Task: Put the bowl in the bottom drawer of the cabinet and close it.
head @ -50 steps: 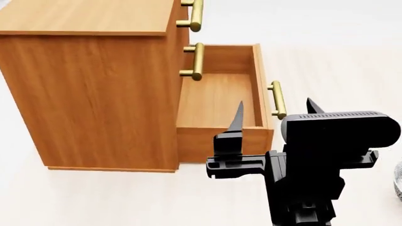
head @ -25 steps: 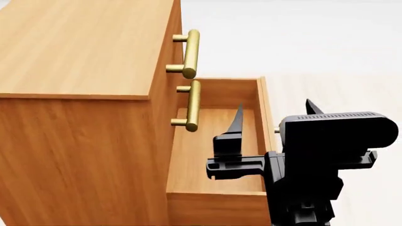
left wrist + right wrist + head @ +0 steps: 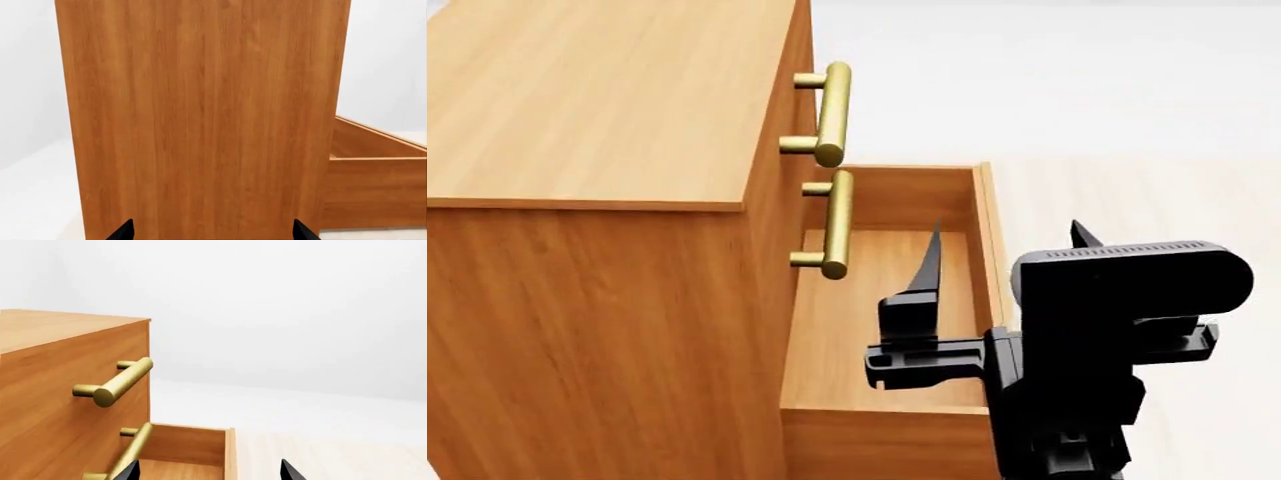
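Standing on a pale floor (image 3: 1174,120), the cabinet (image 3: 601,150) has its bottom drawer (image 3: 888,300) open; the right end effector (image 3: 1004,262) is released.

Honey-brown wood-grain cabinet (image 3: 601,150) and bottom drawer (image 3: 888,300), smooth satin finish; brass bar handles (image 3: 834,112), polished metal; right gripper (image 3: 1004,290), matt black plastic.

We see the cabinet (image 3: 60,390) with two brass bar handles (image 3: 117,382), and below them the bottom drawer (image 3: 193,447) stands pulled open. Our right pincer (image 3: 208,471) shows two dark fingertips (image 3: 128,471) spread apart, holding nothing.
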Controlling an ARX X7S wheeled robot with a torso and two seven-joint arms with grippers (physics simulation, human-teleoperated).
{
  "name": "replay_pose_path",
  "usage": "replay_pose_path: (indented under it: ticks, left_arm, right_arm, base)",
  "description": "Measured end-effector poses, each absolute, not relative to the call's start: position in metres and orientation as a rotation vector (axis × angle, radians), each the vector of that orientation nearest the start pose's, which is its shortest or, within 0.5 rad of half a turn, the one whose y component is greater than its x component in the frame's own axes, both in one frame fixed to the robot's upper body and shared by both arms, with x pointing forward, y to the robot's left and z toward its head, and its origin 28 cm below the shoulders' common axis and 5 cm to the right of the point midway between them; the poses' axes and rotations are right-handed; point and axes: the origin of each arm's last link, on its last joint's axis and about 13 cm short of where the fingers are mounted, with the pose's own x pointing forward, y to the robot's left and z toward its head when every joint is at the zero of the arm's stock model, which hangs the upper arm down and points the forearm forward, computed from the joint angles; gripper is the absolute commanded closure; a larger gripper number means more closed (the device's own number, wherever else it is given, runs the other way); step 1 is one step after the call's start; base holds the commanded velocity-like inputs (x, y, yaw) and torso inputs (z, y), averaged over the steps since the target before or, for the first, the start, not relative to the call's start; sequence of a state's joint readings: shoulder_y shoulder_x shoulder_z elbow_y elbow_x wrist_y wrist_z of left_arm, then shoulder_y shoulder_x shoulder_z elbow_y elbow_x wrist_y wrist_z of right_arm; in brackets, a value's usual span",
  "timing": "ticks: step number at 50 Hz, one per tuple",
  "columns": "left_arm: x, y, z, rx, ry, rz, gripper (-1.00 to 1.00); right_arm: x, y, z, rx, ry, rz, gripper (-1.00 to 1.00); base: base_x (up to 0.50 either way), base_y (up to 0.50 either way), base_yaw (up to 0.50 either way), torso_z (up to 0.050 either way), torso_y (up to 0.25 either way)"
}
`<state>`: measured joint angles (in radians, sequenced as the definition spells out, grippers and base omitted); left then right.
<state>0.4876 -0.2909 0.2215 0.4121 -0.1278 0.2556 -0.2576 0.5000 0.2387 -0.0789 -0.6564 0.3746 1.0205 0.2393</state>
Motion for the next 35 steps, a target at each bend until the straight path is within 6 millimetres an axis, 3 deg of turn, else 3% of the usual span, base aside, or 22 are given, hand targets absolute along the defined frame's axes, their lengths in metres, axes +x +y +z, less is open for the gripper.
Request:
replay_pose_path:
  ticks: [35]
  left_arm:
    - [0.096, 0.209, 0.038, -0.015, -0.125, -0.06, -1.0]
  right_arm:
    - [0.28, -0.112, 0.167, -0.119, 0.186, -0.01, -1.0]
  base:
    - [0.0, 0.0, 0.0, 0.0, 0.0]
